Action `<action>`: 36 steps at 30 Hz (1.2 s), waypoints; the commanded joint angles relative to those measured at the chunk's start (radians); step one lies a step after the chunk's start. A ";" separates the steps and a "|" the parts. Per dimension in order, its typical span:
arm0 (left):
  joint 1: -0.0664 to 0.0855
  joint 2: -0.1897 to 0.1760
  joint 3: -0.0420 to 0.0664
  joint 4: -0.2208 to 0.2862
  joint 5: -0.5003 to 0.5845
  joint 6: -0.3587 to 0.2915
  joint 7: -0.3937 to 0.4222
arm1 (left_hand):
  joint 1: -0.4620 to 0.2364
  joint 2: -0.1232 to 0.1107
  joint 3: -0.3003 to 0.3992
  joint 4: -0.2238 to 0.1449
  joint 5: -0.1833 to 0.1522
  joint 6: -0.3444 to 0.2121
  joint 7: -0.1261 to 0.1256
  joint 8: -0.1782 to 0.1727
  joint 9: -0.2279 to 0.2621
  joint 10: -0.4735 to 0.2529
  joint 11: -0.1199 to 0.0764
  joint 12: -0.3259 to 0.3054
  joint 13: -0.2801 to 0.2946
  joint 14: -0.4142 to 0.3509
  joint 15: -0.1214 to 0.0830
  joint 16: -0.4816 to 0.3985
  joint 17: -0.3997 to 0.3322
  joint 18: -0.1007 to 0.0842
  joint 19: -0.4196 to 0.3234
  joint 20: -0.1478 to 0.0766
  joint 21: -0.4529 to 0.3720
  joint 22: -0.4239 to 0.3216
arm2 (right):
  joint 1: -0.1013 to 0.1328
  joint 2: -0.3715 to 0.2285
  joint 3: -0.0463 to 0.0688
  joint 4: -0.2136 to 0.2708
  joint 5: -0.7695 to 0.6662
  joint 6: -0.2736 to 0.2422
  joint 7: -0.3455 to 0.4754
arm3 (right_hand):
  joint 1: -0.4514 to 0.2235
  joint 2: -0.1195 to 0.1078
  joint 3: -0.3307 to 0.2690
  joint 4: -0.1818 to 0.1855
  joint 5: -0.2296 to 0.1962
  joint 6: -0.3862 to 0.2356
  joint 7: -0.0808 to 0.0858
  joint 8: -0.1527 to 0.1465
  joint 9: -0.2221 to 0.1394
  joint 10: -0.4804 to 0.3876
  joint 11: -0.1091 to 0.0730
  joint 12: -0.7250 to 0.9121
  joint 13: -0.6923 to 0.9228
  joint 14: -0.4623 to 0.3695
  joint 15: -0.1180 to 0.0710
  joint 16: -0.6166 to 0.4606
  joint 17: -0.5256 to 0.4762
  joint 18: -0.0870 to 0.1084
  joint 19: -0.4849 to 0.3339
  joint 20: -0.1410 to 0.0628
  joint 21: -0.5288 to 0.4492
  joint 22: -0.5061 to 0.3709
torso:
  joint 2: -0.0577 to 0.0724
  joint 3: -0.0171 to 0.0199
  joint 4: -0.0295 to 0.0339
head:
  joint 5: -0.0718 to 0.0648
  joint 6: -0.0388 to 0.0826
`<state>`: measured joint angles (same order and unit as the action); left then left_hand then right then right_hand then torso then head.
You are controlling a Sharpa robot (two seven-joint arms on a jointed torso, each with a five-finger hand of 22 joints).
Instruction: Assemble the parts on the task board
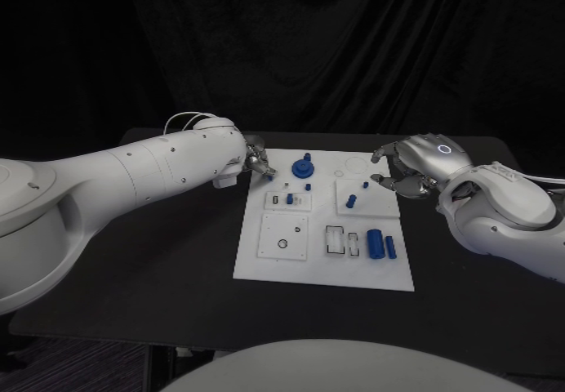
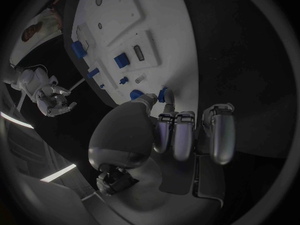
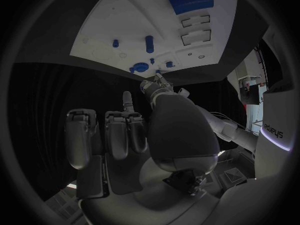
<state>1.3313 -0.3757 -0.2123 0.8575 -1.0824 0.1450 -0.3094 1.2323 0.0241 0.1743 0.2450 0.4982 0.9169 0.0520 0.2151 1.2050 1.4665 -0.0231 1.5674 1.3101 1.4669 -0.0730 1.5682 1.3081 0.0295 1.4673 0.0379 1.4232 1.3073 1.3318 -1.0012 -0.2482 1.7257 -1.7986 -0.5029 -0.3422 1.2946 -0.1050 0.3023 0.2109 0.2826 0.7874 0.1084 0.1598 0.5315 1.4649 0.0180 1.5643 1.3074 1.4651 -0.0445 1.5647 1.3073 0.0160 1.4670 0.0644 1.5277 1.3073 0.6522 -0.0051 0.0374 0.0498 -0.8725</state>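
The white task board [image 1: 282, 265] lay in the middle of the black worktop [image 1: 176, 269], with small blue parts [image 1: 377, 243] standing or lying on it — a round one [image 1: 304, 169] near its far edge. The left robot hand [image 1: 257, 160] hovered at the board's far left corner, fingers curled in, holding a small blue part. The right robot hand [image 1: 407, 170] hung over the far right edge, fingers likewise curled — empty.

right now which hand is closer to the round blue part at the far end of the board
Left. The left hand sits just beside the round blue part, at the task board's far left edge. The right hand hovers at the board's far right corner, farther away.
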 commanded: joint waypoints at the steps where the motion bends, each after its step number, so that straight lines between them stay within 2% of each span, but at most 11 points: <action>1: -0.003 0.002 0.001 -0.001 -0.001 0.012 0.017 | 0.016 -0.003 0.033 -0.007 -0.022 0.006 -0.001 -0.006 0.005 0.104 0.004 0.003 0.261 0.104 0.006 0.003 0.263 0.006 0.035 0.007 -0.005 0.217 | 0.001 -0.002 0.001 0.003 -0.004 0.003 -0.015 | -0.007 0.001 0.001 0.002 0.001 0.009 -0.001 0.006 0.001 0.094 -0.008 -0.004 0.250 0.099 -0.009 -0.007 0.234 -0.003 0.076 -0.005 -0.004 0.246 | 0.000 0.0007 -0.0011 | 0.002 0.000; 2: -0.003 0.002 0.001 -0.001 -0.001 0.013 0.016 | 0.018 -0.004 0.040 -0.009 -0.024 0.007 -0.001 -0.007 0.006 0.104 0.004 0.003 0.261 0.104 0.005 0.003 0.263 0.006 0.035 0.006 -0.004 0.217 | 0.001 -0.002 0.001 0.003 -0.004 0.003 -0.015 | -0.007 0.001 0.001 0.002 0.001 0.009 -0.001 0.006 0.001 0.094 -0.008 -0.004 0.250 0.099 -0.009 -0.007 0.234 -0.003 0.076 -0.005 -0.004 0.246 | 0.001 0.0008 -0.0011 | 0.002 0.000; 6: -0.004 0.001 0.001 -0.001 -0.001 0.016 0.015 | 0.023 -0.025 0.096 -0.021 0.007 0.012 -0.003 -0.006 0.019 0.104 0.002 0.003 0.261 0.104 0.004 0.003 0.263 0.006 0.034 0.005 -0.005 0.216 | 0.001 -0.002 0.001 0.003 -0.004 0.002 -0.015 | -0.006 0.002 0.002 0.002 0.002 0.011 -0.001 0.007 0.002 0.094 -0.008 -0.005 0.249 0.099 -0.009 -0.007 0.234 -0.002 0.076 -0.006 -0.004 0.245 | 0.000 0.0005 -0.0004 | 0.001 0.000; 7: -0.004 0.000 0.001 -0.001 -0.001 0.017 0.015 | 0.024 -0.033 0.119 -0.027 0.012 0.013 -0.004 -0.005 0.026 0.104 0.002 0.003 0.261 0.104 0.004 0.003 0.263 0.006 0.034 0.004 -0.005 0.216 | 0.001 -0.002 0.001 0.002 -0.004 0.001 -0.014 | -0.006 0.002 0.002 0.002 0.002 0.011 -0.001 0.007 0.002 0.094 -0.008 -0.005 0.249 0.099 -0.009 -0.007 0.234 -0.002 0.076 -0.006 -0.004 0.245 | -0.001 0.0004 0.0006 | 0.001 0.000; 8: -0.004 -0.001 0.001 0.000 -0.001 0.017 0.016 | 0.021 -0.056 0.177 -0.044 0.014 0.013 -0.005 0.001 0.045 0.104 -0.003 0.003 0.261 0.104 0.003 0.003 0.263 0.006 0.034 0.004 -0.005 0.216 | 0.001 -0.002 0.001 0.002 -0.004 0.000 -0.014 | -0.006 0.002 0.002 0.002 0.002 0.013 -0.001 0.008 0.002 0.093 -0.008 -0.005 0.248 0.099 -0.009 -0.007 0.234 -0.002 0.076 -0.006 -0.004 0.246 | -0.001 0.0003 0.0009 | 0.001 0.000; 16: -0.005 -0.008 0.001 0.008 -0.001 0.010 0.030 | -0.010 -0.105 0.342 -0.107 0.018 0.017 -0.006 0.028 0.107 0.104 -0.003 0.003 0.261 0.104 -0.001 0.003 0.263 0.006 0.033 0.000 -0.004 0.216 | 0.001 0.000 0.001 -0.003 -0.004 -0.015 0.003 | 0.003 -0.007 0.003 -0.013 0.001 0.026 -0.003 0.013 0.011 0.093 -0.010 -0.006 0.247 0.099 -0.010 -0.006 0.235 -0.003 0.077 -0.007 -0.003 0.246 | -0.003 0.0000 0.0003 | 0.005 0.000; 24: -0.005 -0.028 0.001 0.036 0.000 -0.024 0.054 | -0.036 -0.127 0.412 -0.147 0.016 0.028 -0.007 0.048 0.128 0.104 -0.004 0.003 0.261 0.104 -0.001 0.003 0.263 0.007 0.032 0.000 -0.007 0.215 | 0.001 0.004 0.001 -0.016 -0.004 -0.019 0.016 | -0.009 -0.012 -0.002 -0.014 0.001 0.019 -0.006 0.013 0.023 0.089 -0.013 -0.009 0.243 0.099 -0.012 -0.007 0.234 -0.003 0.077 -0.009 -0.003 0.246 | -0.002 -0.0005 0.0007 | 0.005 0.000; 31: -0.005 -0.066 0.001 0.099 0.000 -0.092 0.059 | -0.067 -0.145 0.459 -0.169 0.007 0.053 -0.012 0.065 0.127 0.104 -0.008 0.003 0.261 0.104 -0.005 0.003 0.263 0.006 0.034 -0.003 -0.002 0.217 | 0.000 0.004 0.000 -0.024 -0.004 -0.022 0.019 | -0.012 -0.009 -0.001 -0.016 0.001 0.015 -0.007 0.015 0.032 0.086 -0.014 -0.012 0.239 0.099 -0.014 -0.008 0.232 -0.002 0.076 -0.010 -0.004 0.246 | -0.002 0.0003 0.0010 | 0.003 0.000; 36: -0.005 -0.111 0.001 0.175 0.032 -0.151 0.038 | -0.089 -0.152 0.483 -0.175 -0.015 0.058 -0.015 0.070 0.126 0.104 -0.011 0.003 0.261 0.104 -0.007 0.003 0.263 0.006 0.035 -0.006 0.000 0.217 | -0.001 -0.001 0.000 -0.027 -0.004 -0.020 0.018 | -0.022 -0.003 -0.003 -0.032 0.001 -0.021 -0.010 0.025 0.088 0.085 -0.017 -0.013 0.237 0.099 -0.017 -0.008 0.232 -0.003 0.077 -0.014 -0.004 0.246 | -0.002 -0.0005 0.0009 | 0.003 0.000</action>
<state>1.3281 -0.4770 -0.2124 1.0076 -1.0813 0.0704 -0.2752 1.1517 -0.1279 0.5965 0.1258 0.4864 0.9494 0.0554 0.2788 1.3082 1.4632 -0.0264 1.5673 1.3100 1.4669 -0.0731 1.5682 1.3078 0.0295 1.4672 0.0378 1.4233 1.3073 1.3317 -0.9990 -0.2484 1.7002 -1.7985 -0.5077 -0.3253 1.2876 -0.1115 0.3007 0.1871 0.2826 0.7761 0.0974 0.1793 0.6063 1.4687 0.0070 1.5564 1.3073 1.4660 -0.0510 1.5610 1.3074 0.0159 1.4670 0.0570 1.5277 1.3079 0.6499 -0.0053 0.0386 0.0520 -0.8725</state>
